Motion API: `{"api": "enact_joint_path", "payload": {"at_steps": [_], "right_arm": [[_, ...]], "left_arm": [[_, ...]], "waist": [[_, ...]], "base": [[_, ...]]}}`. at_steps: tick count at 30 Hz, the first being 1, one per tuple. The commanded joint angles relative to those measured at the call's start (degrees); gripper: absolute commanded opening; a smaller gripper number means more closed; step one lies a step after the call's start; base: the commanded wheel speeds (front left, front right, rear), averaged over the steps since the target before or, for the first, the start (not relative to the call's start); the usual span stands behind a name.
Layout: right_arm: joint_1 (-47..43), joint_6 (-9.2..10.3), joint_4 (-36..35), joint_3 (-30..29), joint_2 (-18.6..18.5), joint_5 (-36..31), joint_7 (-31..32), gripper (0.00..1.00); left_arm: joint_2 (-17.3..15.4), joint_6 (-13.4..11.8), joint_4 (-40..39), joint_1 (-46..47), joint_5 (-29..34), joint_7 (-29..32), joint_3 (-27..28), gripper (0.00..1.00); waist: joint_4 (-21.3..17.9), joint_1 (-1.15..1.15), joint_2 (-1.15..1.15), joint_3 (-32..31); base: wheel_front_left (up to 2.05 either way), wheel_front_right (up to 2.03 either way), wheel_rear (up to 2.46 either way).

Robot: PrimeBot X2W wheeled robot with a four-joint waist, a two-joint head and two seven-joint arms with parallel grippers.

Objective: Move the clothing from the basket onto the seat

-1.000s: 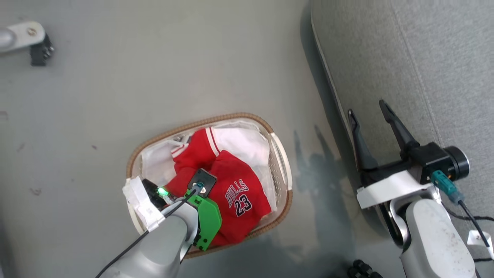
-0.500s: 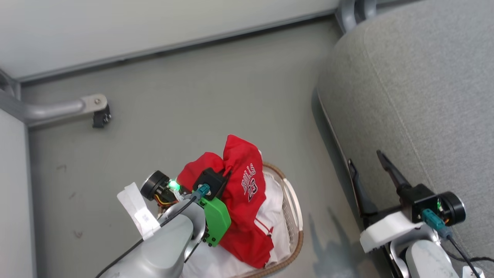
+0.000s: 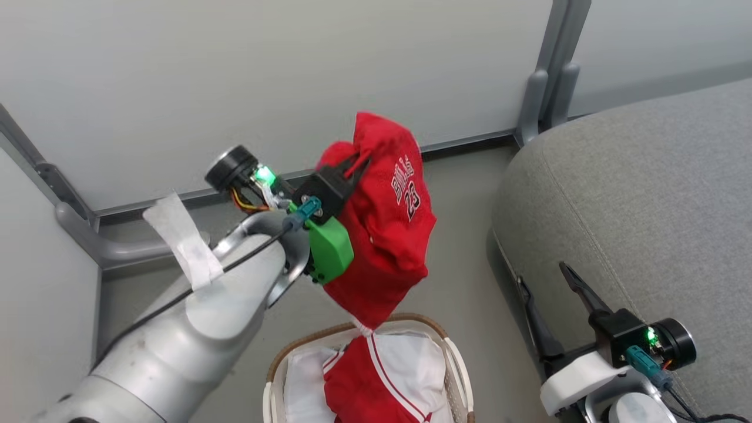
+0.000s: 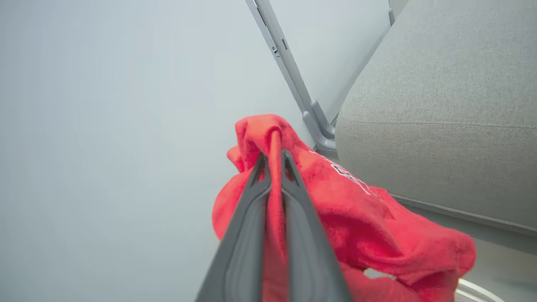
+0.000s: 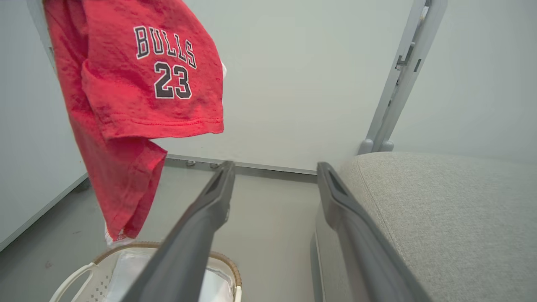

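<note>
The large grey woven-fabric sofa cushion (image 3: 634, 194) is filling the right side of the head view, and nothing red is lying on it, so I'd say no garment has been delivered yet. The oval white perforated plastic basket with its brown woven rim (image 3: 452, 364) is sitting at the bottom centre on the floor, beside the cushion's edge.

The red jersey with white lettering and black-and-white numerals (image 3: 388, 235) is hanging in the air at the centre of the frame, above the basket, its lower tip reaching down to the rim. A second red piece with white stripe trim (image 3: 364, 382) is lying inside on the white liner; whether the two are touching I cannot tell.

The left gripper (image 3: 359, 164) is pinching a bunched fold of the jersey, its jaws nearly together around the cloth. The right gripper (image 3: 541, 275), at the lower right, is standing wide apart and holding nothing.

By my reckoning the lift is done; the carry across, the drop and the striped piece are left.
</note>
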State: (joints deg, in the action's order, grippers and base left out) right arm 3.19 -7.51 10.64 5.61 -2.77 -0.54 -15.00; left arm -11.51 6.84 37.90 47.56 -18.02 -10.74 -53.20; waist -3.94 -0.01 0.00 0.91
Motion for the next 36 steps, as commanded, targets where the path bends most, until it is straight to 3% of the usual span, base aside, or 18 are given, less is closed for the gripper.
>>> {"api": "enact_joint_path", "payload": {"at_steps": [1, 10, 18, 35, 36], "right_arm": [[1.1, 0.04, -0.3, 0.6, -0.2, -0.6, -0.3, 1.0], [5.8, 0.04, -0.1, 6.4, -0.2, -1.0, -0.3, 1.0], [9.9, 0.04, -0.4, 15.3, -0.2, 1.4, -0.3, 1.0], [23.7, 0.04, 8.5, 22.6, -0.2, 5.3, -0.3, 1.0], [24.2, 0.04, 8.7, 22.9, -0.2, 5.8, -0.3, 0.63]], "left_arm": [[-1.1, 0.2, -1.5, 2.0, 0.0, 0.9, 0.2, 0.0], [-3.3, 0.4, -9.2, 9.4, -0.6, 5.9, 0.3, 0.0], [-2.8, 0.4, -11.8, 13.4, -1.4, 7.8, 0.3, 0.0], [-0.4, 0.5, -15.5, 14.6, -3.7, 7.7, -1.5, 0.0], [-0.3, 0.4, -15.4, 14.3, -4.0, 7.6, -1.3, 0.0]], "waist": [[0.8, 0.01, 0.0, -1.8], [1.4, 0.01, 0.0, -1.8], [2.3, 0.01, 0.0, -1.6], [4.7, 0.01, 0.0, -0.5], [4.9, 0.01, 0.0, -0.5]], "base": [[0.0, 0.0, 0.0], [0.0, 0.0, 0.0], [0.0, 0.0, 0.0], [0.0, 0.0, 0.0], [0.0, 0.0, 0.0]]}}
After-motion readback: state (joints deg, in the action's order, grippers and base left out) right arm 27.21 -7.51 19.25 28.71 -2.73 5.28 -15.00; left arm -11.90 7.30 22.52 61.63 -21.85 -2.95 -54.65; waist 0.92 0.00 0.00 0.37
